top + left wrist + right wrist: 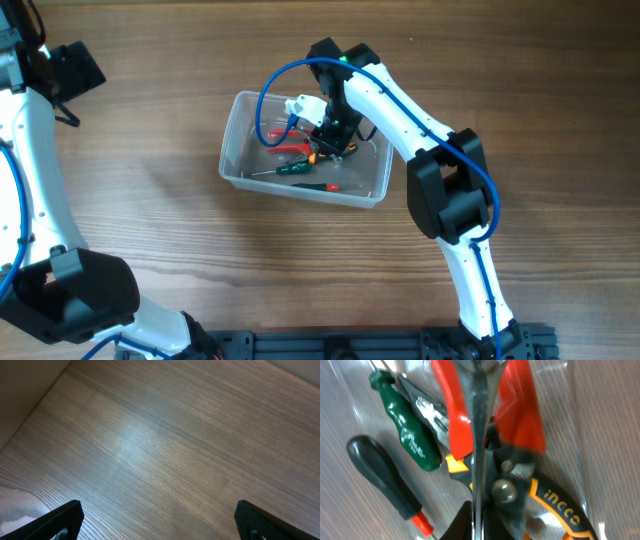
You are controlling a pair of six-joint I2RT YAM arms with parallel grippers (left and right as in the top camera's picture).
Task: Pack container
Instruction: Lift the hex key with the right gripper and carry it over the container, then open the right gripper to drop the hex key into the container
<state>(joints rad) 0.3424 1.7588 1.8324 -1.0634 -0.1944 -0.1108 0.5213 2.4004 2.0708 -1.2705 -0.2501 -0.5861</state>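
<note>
The clear plastic container (238, 160) sits mid-table. Its clear wall also shows in the right wrist view (577, 445). Inside lie a green-handled screwdriver (296, 168) (407, 435), a black-handled screwdriver (322, 186) (385, 477) and an orange-and-black tool (555, 505). My right gripper (331, 140) (480, 527) is down inside the container, shut on a long, thin silver metal tool. My left gripper (78, 70) (160, 522) is open and empty over bare wood at the far left.
The right arm's blue cable (270, 85) loops over the container's back rim. The table's far-left edge (30, 407) shows in the left wrist view. A white patch (17, 507) lies at that view's lower left.
</note>
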